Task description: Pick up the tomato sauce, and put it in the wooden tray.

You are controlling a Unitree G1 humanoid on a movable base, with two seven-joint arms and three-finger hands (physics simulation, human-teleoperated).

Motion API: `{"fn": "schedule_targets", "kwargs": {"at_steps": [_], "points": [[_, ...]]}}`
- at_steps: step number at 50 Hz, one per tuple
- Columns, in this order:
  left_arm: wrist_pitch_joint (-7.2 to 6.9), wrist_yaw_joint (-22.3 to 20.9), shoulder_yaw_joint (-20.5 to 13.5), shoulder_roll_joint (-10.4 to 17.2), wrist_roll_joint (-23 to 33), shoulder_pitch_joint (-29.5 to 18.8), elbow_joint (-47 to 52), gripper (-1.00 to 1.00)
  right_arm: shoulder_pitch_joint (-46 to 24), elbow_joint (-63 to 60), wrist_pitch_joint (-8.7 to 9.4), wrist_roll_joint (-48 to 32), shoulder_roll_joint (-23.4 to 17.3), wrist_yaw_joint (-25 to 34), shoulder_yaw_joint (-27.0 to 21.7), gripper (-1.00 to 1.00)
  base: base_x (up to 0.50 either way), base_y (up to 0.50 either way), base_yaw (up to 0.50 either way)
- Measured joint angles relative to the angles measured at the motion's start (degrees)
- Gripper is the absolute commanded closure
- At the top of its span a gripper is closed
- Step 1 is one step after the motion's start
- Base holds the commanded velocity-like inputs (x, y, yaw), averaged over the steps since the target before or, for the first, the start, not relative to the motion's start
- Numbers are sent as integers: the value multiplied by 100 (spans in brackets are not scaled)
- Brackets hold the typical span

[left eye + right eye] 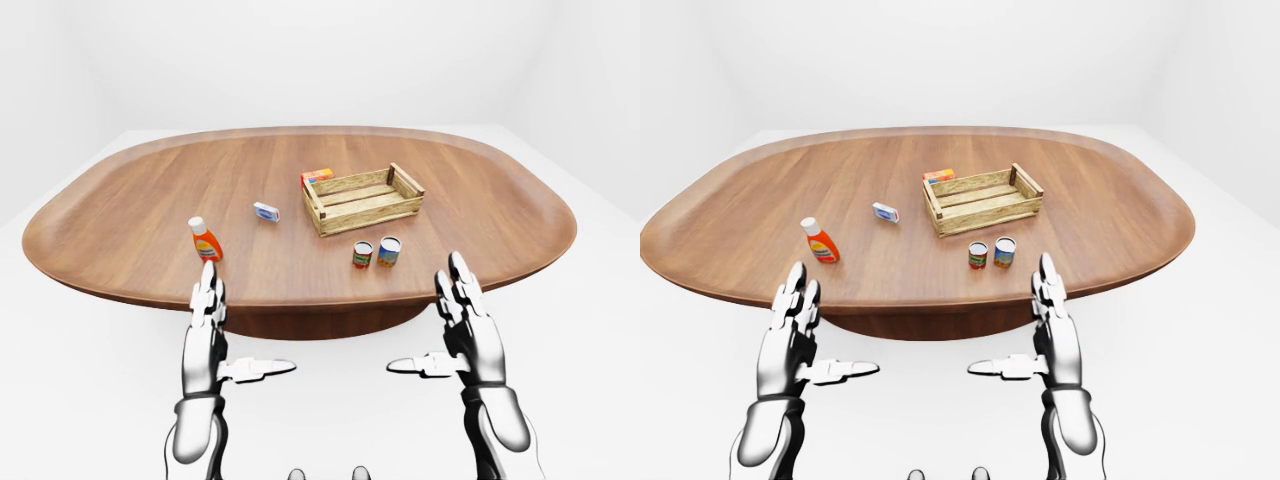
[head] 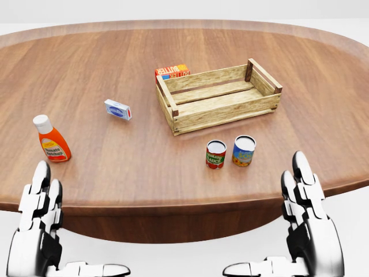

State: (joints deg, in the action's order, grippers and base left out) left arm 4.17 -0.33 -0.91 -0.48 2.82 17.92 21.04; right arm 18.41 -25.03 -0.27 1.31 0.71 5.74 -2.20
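The tomato sauce (image 2: pixel 215 154) is a small red can with a green label. It stands upright on the brown oval table (image 2: pixel 115 173), just left of a blue and yellow can (image 2: pixel 244 150). The wooden tray (image 2: pixel 219 97) is a slatted, empty crate just above the cans in the head view. My left hand (image 1: pixel 240 335) and right hand (image 1: pixel 428 325) are both open with fingers straight and thumbs pointing inward. They are raised just in front of the table's near edge. The right hand is below and right of the cans, touching nothing.
An orange ketchup bottle (image 2: pixel 51 139) with a white cap stands at the table's left, above my left hand. A small white and blue box (image 2: pixel 117 109) lies left of the tray. A red and blue butter box (image 2: pixel 172 71) lies against the tray's upper left corner.
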Motion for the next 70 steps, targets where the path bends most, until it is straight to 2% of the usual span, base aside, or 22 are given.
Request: {"fn": "schedule_targets", "kwargs": {"at_steps": [5,26,48,56,70], "points": [[80,51,63,-6,84,190,201,-100,147,-188,-24,35,33,58,-58,-100,0,0,0],[76,124,172,14,201,282,356,-100,332,-446,-86,163,20,319,25,-100,16,-46,0],[34,155,342,62,302,176,280,-100,332,-496,-79,-49,-52,202,221,-100,47,-25,0],[83,86,451,106,293,247,335,-100,284,-447,-70,-71,-70,170,220,-100,50,-19,0],[83,85,501,137,288,294,368,-100,254,-428,-56,-141,-82,137,262,-100,50,-19,0]]}}
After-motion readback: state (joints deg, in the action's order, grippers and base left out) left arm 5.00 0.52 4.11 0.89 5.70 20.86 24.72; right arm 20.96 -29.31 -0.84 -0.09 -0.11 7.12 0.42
